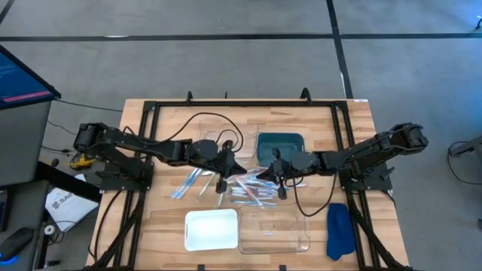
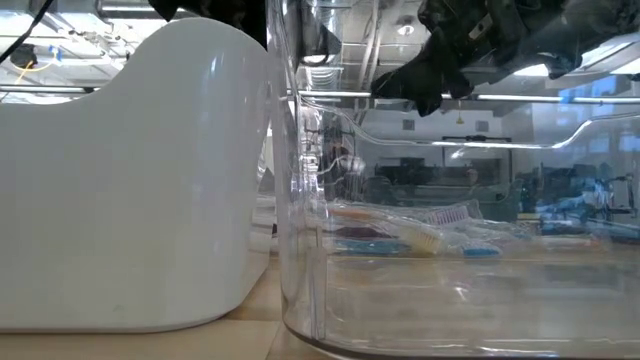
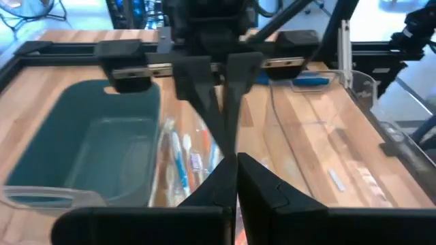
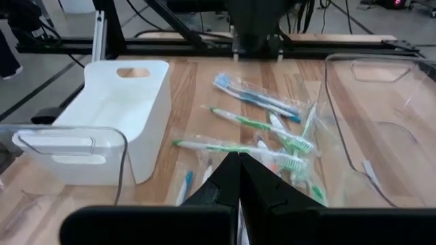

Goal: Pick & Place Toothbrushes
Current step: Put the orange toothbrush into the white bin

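The toothbrushes [image 1: 252, 190] lie in a loose pile at mid-table, thin sticks in green, blue, white and orange, several in clear wrappers; a few more [image 1: 190, 181] lie to the pile's left. They show ahead of the right gripper [image 4: 262, 129], beside the teal tray [image 3: 184, 160], and through the clear tray's wall [image 2: 400, 235]. My left gripper [image 1: 221, 181] hangs shut over the pile's left edge, its fingers [image 3: 236, 167] closed together. My right gripper [image 1: 280, 187] hangs shut over the pile's right edge [image 4: 239, 162]. Neither carries anything that shows.
A white tray [image 1: 212, 228] and a clear tray [image 1: 275, 232] stand at the near edge. A teal tray [image 1: 280, 145] and another clear tray [image 1: 226, 139] stand behind the pile. A blue cloth [image 1: 339, 229] lies at near right. A black frame [image 1: 151, 105] borders the table.
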### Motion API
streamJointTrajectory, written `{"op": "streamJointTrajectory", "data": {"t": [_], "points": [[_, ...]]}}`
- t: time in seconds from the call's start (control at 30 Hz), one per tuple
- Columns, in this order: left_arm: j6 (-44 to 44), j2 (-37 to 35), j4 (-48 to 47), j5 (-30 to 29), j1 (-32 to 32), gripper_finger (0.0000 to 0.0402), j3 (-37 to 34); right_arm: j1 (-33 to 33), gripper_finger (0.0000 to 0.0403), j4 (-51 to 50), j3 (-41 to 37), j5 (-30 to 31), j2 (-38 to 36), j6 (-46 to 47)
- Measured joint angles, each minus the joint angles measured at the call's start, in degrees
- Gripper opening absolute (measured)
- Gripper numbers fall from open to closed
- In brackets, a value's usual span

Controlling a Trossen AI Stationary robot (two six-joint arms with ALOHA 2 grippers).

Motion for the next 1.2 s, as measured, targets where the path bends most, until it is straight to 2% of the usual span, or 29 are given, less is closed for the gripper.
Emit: {"op": "streamJointTrajectory", "data": {"t": [0.13,0.3,0.43,0.6,0.7,0.87,1.2], "points": [[2.93,1.90,-0.42,0.25,-0.67,0.0003,-0.28,0.02,0.0000,-1.22,0.00,0.00,0.00,-1.16],[9.76,5.74,-0.36,6.02,-1.13,0.0003,-0.26,0.02,0.0000,-3.59,0.00,0.08,0.00,-4.08],[14.08,9.69,0.91,6.15,-1.41,0.0006,0.10,0.02,0.0000,-3.63,0.00,0.15,0.00,-5.74],[13.88,13.70,0.92,4.20,-0.32,0.0033,2.16,0.02,0.0000,-4.05,0.00,0.17,0.00,-6.01],[13.84,14.01,0.97,0.95,-0.04,0.0057,2.83,0.02,0.0000,-4.88,0.00,0.18,0.00,-6.01],[12.37,13.53,0.41,0.76,-0.88,0.0089,2.89,0.02,0.0000,-5.21,0.00,0.20,0.00,-6.01],[7.81,13.82,0.23,0.88,-1.12,0.0098,2.82,-0.07,0.0000,-5.51,-0.01,0.20,0.00,-5.99]]}}
